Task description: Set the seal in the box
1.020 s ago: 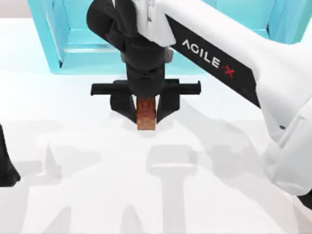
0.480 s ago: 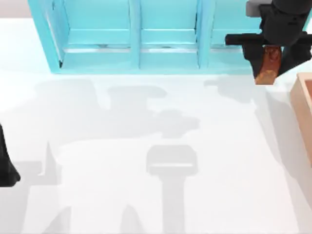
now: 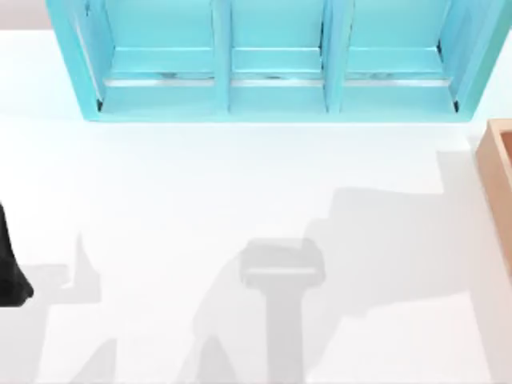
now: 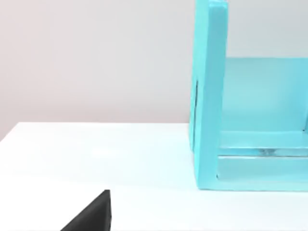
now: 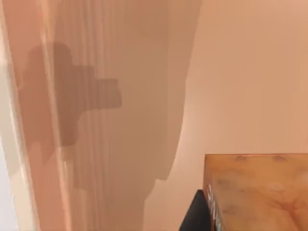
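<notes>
Top view: the white table [image 3: 240, 200] carries the turquoise shelf unit [image 3: 272, 60] along its far edge, and a corner of the light tan box [image 3: 498, 176] shows at the right edge. Part of the left arm [image 3: 10, 272] sits at the table's left edge — parked; its fingers cannot be judged open or closed.

Left wrist view: one end wall of the shelf unit [image 4: 209, 96] stands on the table, with a dark wedge [image 4: 91, 216] near the frame's lower edge, likely part of the left gripper.

Right wrist view: the seal [image 5: 257, 192] hangs over the box's tan interior [image 5: 231, 72] — a black finger [image 5: 195, 214] of the right gripper lies against its side, apparently holding it. A gripper-shaped shadow falls on the inner wall [image 5: 67, 106].
</notes>
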